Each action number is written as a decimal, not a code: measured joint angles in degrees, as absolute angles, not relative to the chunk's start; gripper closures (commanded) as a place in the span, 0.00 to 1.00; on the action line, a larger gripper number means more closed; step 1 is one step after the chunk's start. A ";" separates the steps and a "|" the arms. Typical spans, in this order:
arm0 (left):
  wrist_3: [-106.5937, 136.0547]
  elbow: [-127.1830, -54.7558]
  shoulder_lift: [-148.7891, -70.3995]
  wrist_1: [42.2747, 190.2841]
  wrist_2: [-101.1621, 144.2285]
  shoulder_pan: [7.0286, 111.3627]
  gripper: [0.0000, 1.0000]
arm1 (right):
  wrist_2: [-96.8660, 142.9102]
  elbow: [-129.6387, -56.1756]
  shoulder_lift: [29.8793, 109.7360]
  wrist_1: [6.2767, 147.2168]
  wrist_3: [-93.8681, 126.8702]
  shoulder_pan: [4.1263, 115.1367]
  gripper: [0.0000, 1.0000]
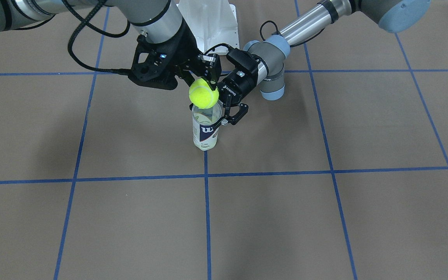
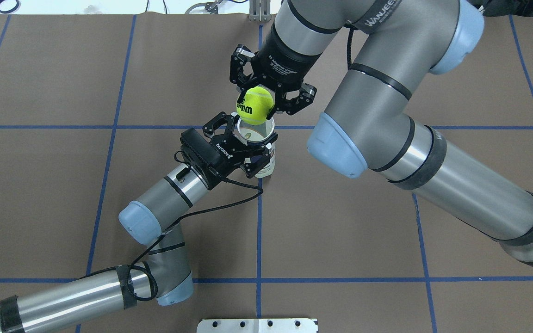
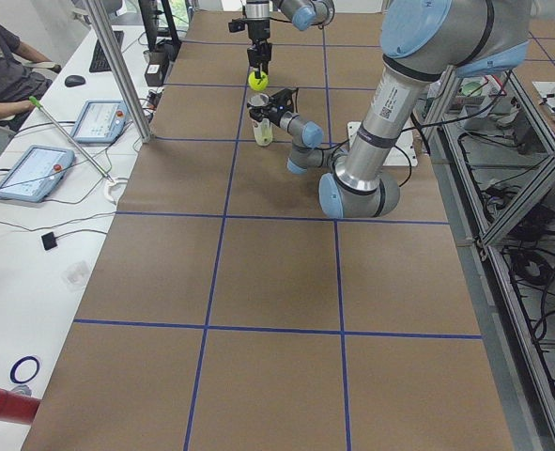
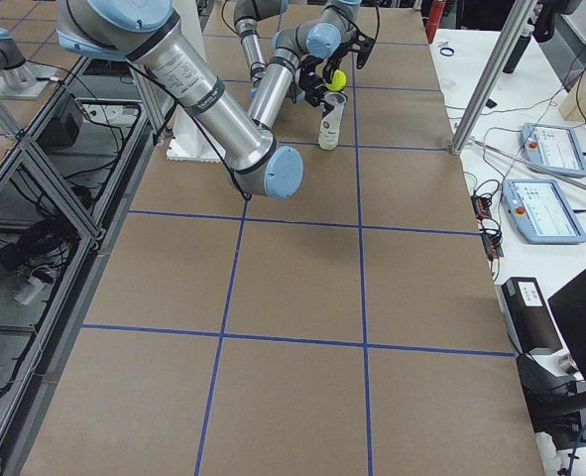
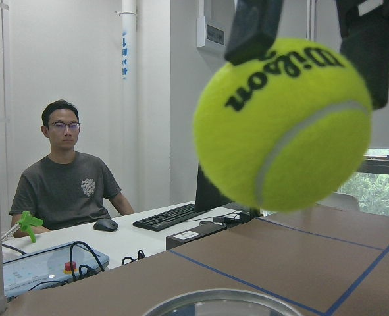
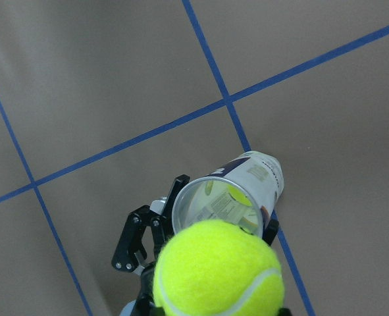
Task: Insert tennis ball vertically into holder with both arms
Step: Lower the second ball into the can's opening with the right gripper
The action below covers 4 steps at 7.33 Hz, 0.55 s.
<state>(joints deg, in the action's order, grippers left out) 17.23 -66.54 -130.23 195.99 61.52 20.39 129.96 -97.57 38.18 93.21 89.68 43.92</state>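
Pinched between the black fingers of the right gripper [image 2: 258,99], a yellow-green tennis ball [image 2: 254,105] hangs just above the open mouth of the holder [image 2: 257,138]. The ball carries black "Wilson" lettering, plain to read in the left wrist view, where it [image 5: 283,124] fills the upper right and the fingers [image 5: 253,29] clamp it from above. The holder stands upright on the brown table [image 1: 325,217], right on one of the blue tape lines [image 1: 207,210]. The left gripper [image 2: 243,148] comes in from the side and has its jaws closed around the tube near its upper part, steadying it. From the right wrist camera the tube's round opening [image 6: 214,204] shows directly below the ball [image 6: 218,271], and something yellow-green lies low inside the tube. From across the table the ball [image 1: 203,93] overlaps the holder's rim [image 1: 207,112], though I cannot tell if they touch. Off past the table's edge a person [image 5: 66,178] sits at a white desk with a keyboard [image 5: 171,216] and a mouse [image 5: 106,225].
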 measured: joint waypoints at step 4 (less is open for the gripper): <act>17.23 -66.62 -130.24 196.00 61.52 20.39 0.13 | 129.85 -92.11 38.21 86.40 90.73 43.70 1.00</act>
<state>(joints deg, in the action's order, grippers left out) 17.23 -66.62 -130.24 196.00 61.52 20.39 129.85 -92.11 38.21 86.40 90.73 43.70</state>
